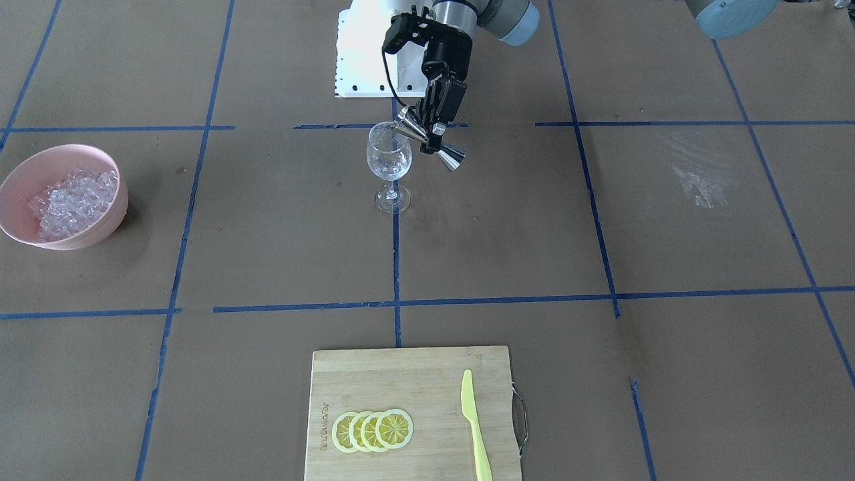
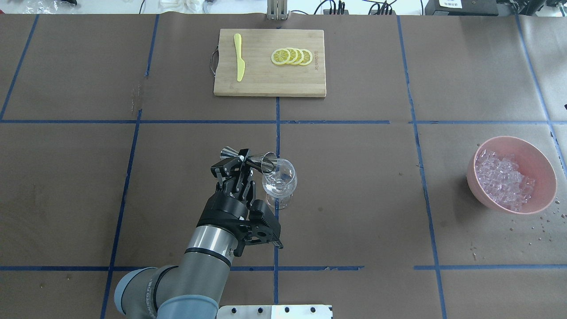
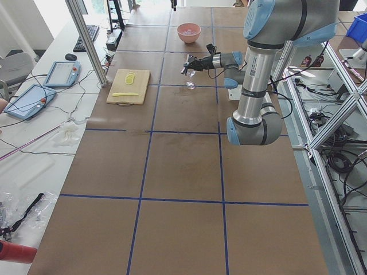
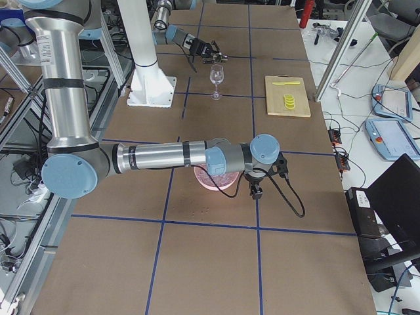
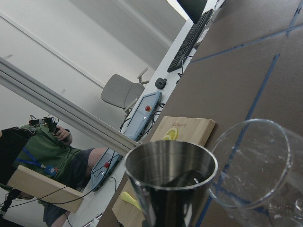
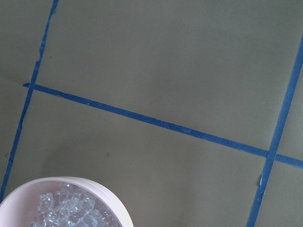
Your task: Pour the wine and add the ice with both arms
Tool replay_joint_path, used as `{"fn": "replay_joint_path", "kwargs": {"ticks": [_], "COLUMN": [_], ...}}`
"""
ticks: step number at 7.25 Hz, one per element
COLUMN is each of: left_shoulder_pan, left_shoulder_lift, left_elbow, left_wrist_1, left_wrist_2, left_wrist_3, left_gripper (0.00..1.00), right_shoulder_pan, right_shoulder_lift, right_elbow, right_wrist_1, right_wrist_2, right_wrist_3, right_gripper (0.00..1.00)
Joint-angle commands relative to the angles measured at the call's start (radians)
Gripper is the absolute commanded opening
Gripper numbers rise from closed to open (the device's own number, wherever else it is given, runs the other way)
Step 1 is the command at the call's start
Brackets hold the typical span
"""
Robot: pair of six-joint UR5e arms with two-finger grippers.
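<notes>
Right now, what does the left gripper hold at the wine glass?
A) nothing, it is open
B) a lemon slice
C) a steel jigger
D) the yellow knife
C: the left gripper is shut on the waist of a steel jigger, which is tipped on its side with its mouth at the rim of the wine glass.

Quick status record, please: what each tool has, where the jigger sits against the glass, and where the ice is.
left tool: shut on jigger
jigger: tipped sideways, mouth at the wine glass rim
wine glass: upright, mid-table; no ice seen in it
right tool: near the pink bowl, not in it; open or shut, cannot tell
ice: heaped in pink bowl
cutting board: lemon slices and yellow knife on it
</notes>
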Motion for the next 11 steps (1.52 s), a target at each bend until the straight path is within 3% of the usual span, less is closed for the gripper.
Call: {"fn": "replay_joint_path", "kwargs": {"ticks": [1, 6, 9, 11], "left_shoulder_pan": [-0.014, -0.014, -0.011, -0.012], "left_shoulder_lift": [-0.001, -0.006, -0.009, -0.021], "left_elbow": [-0.002, -0.015, -0.037, -0.048], "left_wrist_1": [0.014, 0.018, 0.142, 0.150], "left_wrist_2": [0.000, 0.002, 0.002, -0.001], "left_wrist_3": [0.140, 0.353, 0.440, 0.460], "left_gripper": [0.00, 0.00, 0.00, 0.00], "right_shoulder_pan": [0.000, 0.000, 0.000, 0.000], "right_shoulder_lift": [0.000, 0.000, -0.002, -0.002], "right_elbow": [0.000, 0.000, -0.006, -0.004], "right_wrist_1": [0.001, 0.001, 0.001, 0.001], "right_wrist_2": [0.000, 0.000, 0.000, 0.000], "right_wrist_3": [0.000, 0.000, 0.000, 0.000], "right_gripper": [1.00, 1.00, 1.00, 1.00]}}
